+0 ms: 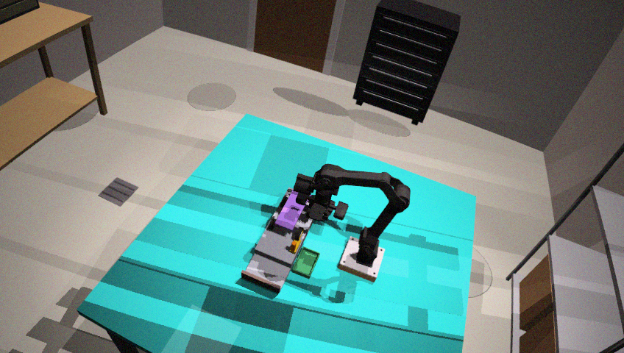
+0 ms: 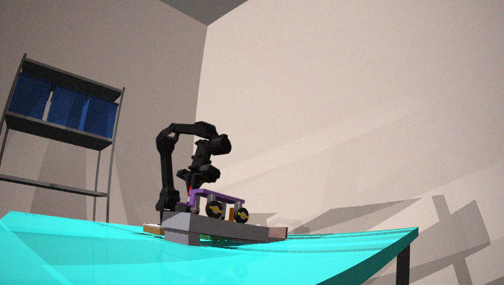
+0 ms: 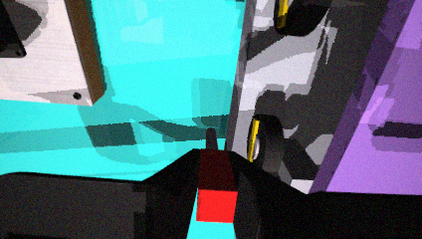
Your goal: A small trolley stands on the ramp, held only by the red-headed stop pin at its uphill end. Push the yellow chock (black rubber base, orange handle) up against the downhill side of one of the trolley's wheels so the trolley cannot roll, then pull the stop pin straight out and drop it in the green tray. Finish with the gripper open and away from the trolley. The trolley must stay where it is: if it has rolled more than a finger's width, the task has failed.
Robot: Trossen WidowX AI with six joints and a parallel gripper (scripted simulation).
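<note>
My gripper (image 2: pixel 191 186) (image 3: pixel 212 157) is shut on the red-headed stop pin (image 2: pixel 189 190) (image 3: pixel 216 205). The pin's shaft points down, out of its hole, above the table beside the ramp's robot-side edge, near a trolley wheel. The purple trolley (image 1: pixel 291 210) (image 2: pixel 219 196) (image 3: pixel 385 161) stands on the upper part of the grey ramp (image 1: pixel 273 247) (image 2: pixel 240 229). The yellow chock (image 1: pixel 299 240) with its orange handle (image 1: pixel 293 245) (image 2: pixel 231 214) stands just downhill of the trolley's robot-side downhill wheel; exact contact is too small to tell. The green tray (image 1: pixel 306 262) beside the lower ramp looks empty.
The arm's white base plate (image 1: pixel 366 271) (image 3: pixel 45 65) stands to the robot side of the ramp, with the tray between them. A brownish end stop (image 1: pixel 260 282) (image 2: pixel 277 233) crosses the ramp's foot. The trolley's side and wheels are close to the gripper.
</note>
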